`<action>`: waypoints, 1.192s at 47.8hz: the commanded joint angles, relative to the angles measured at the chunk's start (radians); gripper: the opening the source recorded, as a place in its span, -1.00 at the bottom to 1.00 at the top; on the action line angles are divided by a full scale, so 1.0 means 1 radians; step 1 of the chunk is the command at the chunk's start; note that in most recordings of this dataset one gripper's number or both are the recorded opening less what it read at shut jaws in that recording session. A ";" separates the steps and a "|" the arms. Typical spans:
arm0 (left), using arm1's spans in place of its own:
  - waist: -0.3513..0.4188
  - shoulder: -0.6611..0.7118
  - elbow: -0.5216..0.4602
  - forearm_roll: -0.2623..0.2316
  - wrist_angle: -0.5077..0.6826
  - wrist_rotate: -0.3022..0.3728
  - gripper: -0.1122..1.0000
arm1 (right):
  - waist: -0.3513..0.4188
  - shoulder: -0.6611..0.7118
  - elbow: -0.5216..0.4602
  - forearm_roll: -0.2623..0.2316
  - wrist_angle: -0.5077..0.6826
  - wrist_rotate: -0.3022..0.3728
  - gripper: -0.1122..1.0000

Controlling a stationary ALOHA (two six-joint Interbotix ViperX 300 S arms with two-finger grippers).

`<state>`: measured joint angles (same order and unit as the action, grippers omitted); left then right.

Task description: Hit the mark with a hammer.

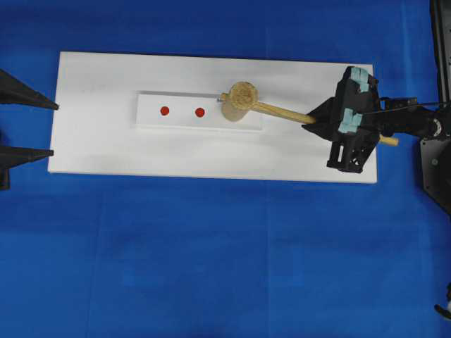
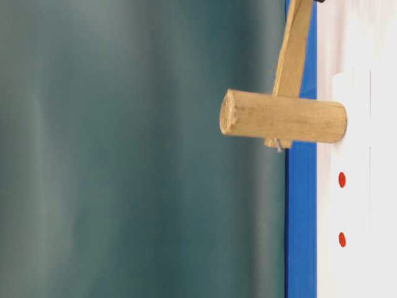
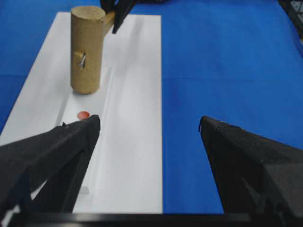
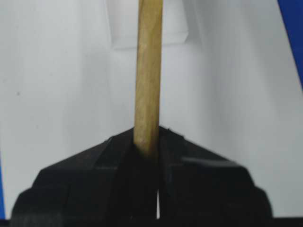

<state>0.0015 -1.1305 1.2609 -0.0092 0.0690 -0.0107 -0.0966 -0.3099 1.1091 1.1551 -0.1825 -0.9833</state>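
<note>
R gripper (image 1: 350,121) pinches hammer (image 1: 241,98) handle, L gripper (image 3: 147,142) spread idle; head over strip end—thin grip may twist, missing mark.

The mark was covered by the head of the hammer (image 1: 240,101) at the right end of the raised strip (image 1: 151,116) in the overhead view. The left gripper (image 1: 28,127) was cut off by the left edge there. In the right wrist view the hammer's head lay beyond the top edge.
</note>
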 commanded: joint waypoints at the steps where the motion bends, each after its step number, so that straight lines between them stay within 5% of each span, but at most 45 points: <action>1: 0.002 0.008 -0.011 0.002 -0.009 -0.002 0.70 | 0.002 -0.052 -0.028 0.000 -0.011 -0.005 -0.76; 24: 0.000 0.006 -0.011 0.002 -0.009 0.000 0.70 | 0.003 -0.276 -0.095 -0.014 0.015 -0.041 -0.77; 37: 0.002 0.008 -0.011 0.002 -0.008 0.002 0.70 | 0.003 -0.201 -0.147 -0.014 0.064 -0.043 -0.77; 57: 0.028 0.008 -0.011 0.002 -0.006 0.008 0.70 | 0.020 0.058 -0.383 -0.014 0.138 -0.044 -0.77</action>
<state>0.0245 -1.1321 1.2609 -0.0092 0.0690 -0.0061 -0.0828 -0.2777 0.7931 1.1428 -0.0506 -1.0247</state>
